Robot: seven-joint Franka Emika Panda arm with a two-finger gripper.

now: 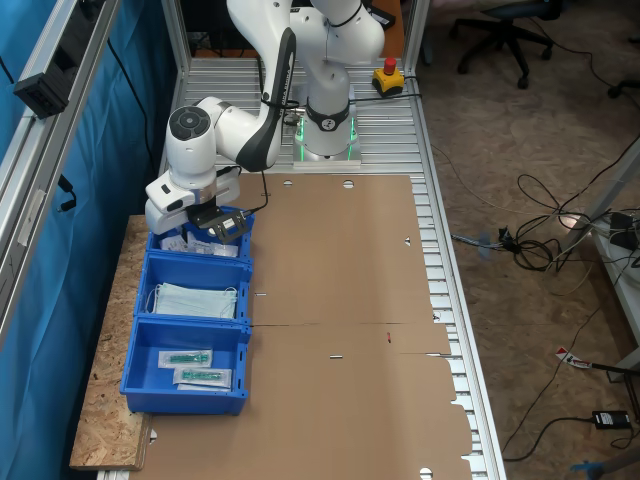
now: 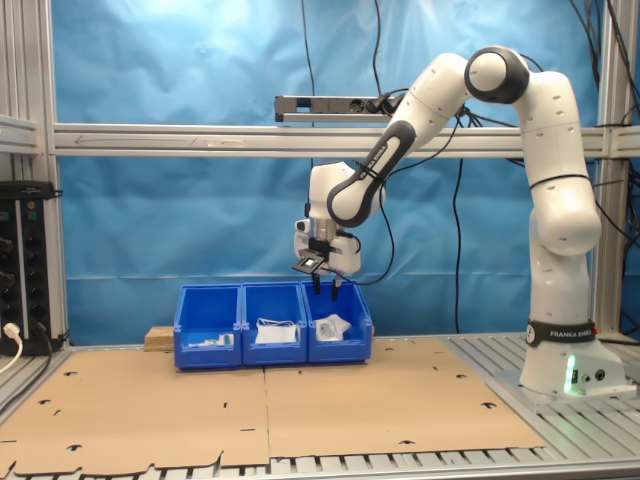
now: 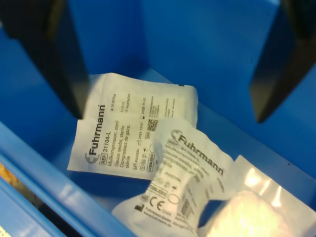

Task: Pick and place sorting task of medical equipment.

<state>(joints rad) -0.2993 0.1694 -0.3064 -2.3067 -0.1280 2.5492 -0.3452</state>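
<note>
Blue bin point(image 3: 207, 54) holds white packets point(image 3: 128, 128) below parted pincer point(image 3: 170, 106) fingers.

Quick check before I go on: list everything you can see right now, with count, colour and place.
Bins: three, blue, in a row along the cardboard's edge, at the first exterior view's left.
Packets: at least three, whitish, overlapping on the floor of the end bin nearest the robot base, under the hand.
Face masks: a light-blue stack, count unclear, middle bin.
Clear sleeves with green items: two, in the bin farthest from the base.
Cardboard sheet: one, brown, covering the table.
Wooden board: one, under the bins.
Red button on a yellow box: one, beside the base.
Office chair: one, dark, on the floor to the right of the table in the first exterior view.
Arm: one, white.
Hand: open, holding nothing, above the end bin.
</note>
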